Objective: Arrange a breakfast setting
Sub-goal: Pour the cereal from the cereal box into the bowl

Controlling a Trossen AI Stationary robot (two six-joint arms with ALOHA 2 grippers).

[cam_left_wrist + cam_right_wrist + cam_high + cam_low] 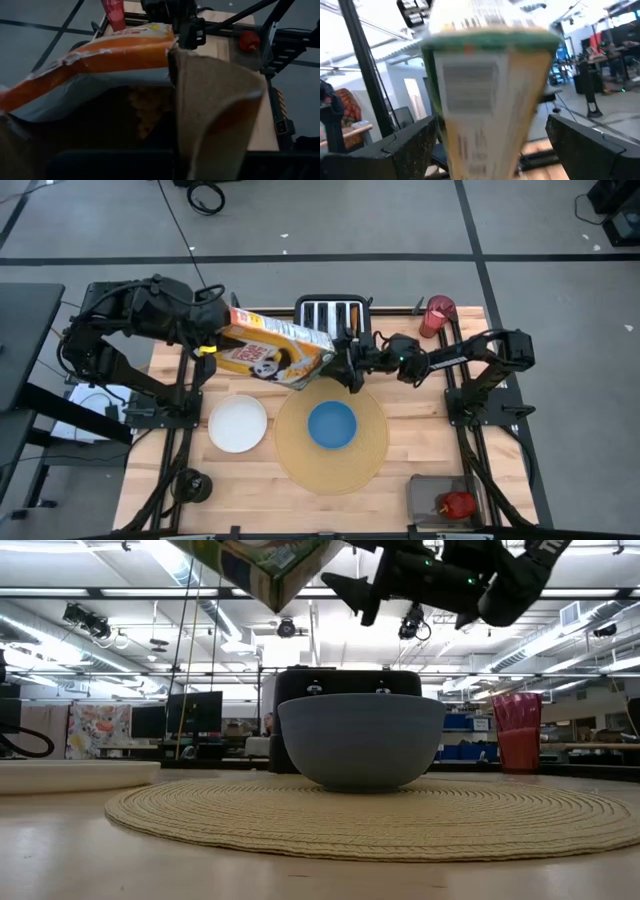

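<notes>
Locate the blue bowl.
In the high view, the blue bowl sits centred on the round placemat, right of the white plate.

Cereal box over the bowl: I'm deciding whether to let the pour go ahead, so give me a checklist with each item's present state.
1. Cereal box held off the table by the left gripper: ok.
2. Box's open end tipped toward the blue bowl: ok in the high view.
3. Box directly above the bowl: cannot tell; in the high view it lies mostly behind the bowl.
4. Bowl seated on the tan placemat: ok.
5. Right gripper at the box's open end: ok; actual contact cannot tell.
6. White plate beside the mat, away from the pour: ok.
</notes>
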